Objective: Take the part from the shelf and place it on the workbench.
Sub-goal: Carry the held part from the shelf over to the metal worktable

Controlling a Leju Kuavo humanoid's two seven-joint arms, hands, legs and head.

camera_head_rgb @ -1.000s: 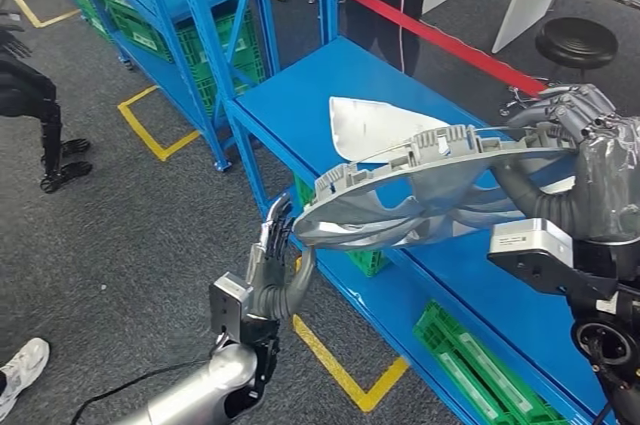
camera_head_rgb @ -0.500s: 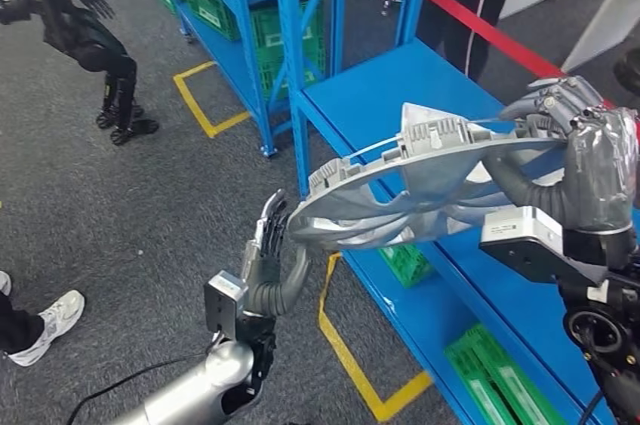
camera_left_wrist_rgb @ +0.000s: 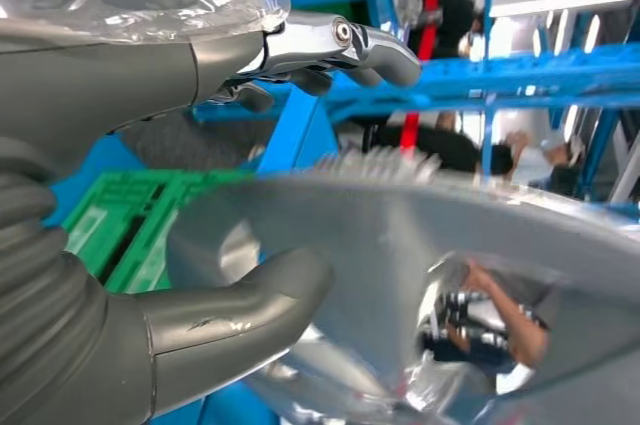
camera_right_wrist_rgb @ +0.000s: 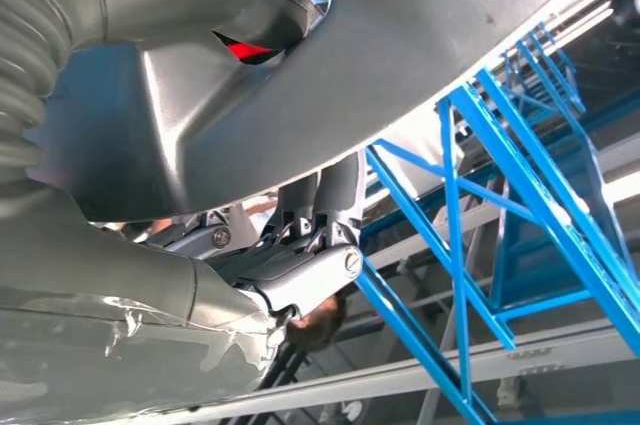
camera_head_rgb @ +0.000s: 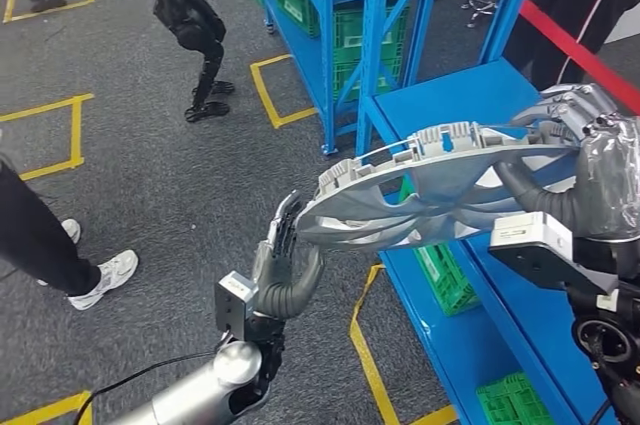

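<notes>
Even, bright indoor light falls across the head view; the grey floor (camera_head_rgb: 151,175) carries only soft, faint shadows, and the picture is fairly sharp with slight smear toward 12 o'clock. The silver part (camera_head_rgb: 423,195) shows pale sheen along its upper edge. In the left wrist view the near thumb (camera_left_wrist_rgb: 226,315) is crisp while the blue shelf frame (camera_left_wrist_rgb: 483,75) at 2 o'clock is blurred, with blown-out white glare behind it; the part's shiny underside mirrors the room. In the right wrist view, washed-out brightness sits at 3 o'clock behind the blue braces (camera_right_wrist_rgb: 521,225).
</notes>
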